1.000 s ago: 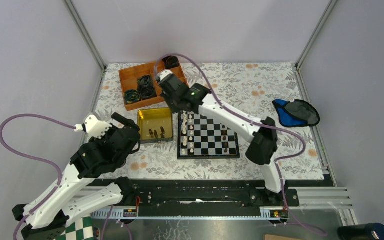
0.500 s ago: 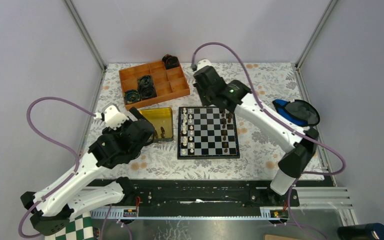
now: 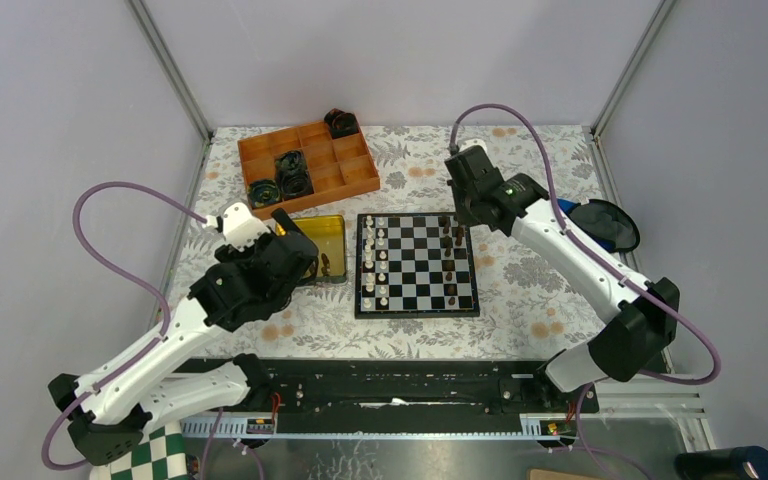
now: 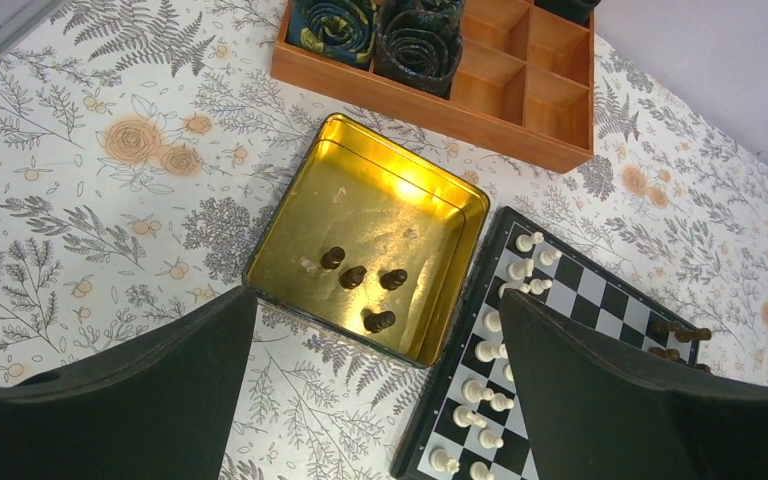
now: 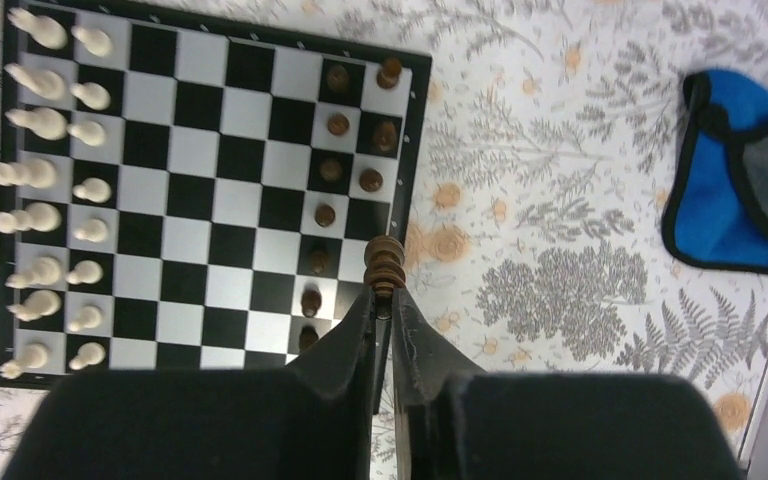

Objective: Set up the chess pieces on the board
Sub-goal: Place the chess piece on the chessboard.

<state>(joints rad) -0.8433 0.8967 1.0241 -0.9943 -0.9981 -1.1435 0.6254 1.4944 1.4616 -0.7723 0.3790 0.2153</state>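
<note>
The board [image 3: 415, 272] lies mid-table, with white chess pieces [image 3: 374, 265] filling its left two columns and dark brown ones [image 3: 451, 240] along its right side. My right gripper [image 5: 384, 292] is shut on a dark brown piece [image 5: 384, 262], held above the board's [image 5: 210, 190] right edge; from above, this gripper [image 3: 463, 212] hangs over the far right corner. My left gripper [image 4: 375, 300] is wide open above the near edge of a gold tin [image 4: 360, 195] that holds several dark brown pieces [image 4: 352, 277]. Its fingers [image 4: 160, 390] hold nothing.
A wooden compartment tray [image 3: 345, 170] with black coiled objects [image 3: 290, 175] sits at the far left. A blue and grey cloth [image 3: 585, 225] lies right of the board. The gold tin [image 3: 328, 232] stands just left of the board on the floral cover.
My right arm has swung from beside the tin to the board's far right corner, still shut. My left arm has moved forward and right, over the tin.
</note>
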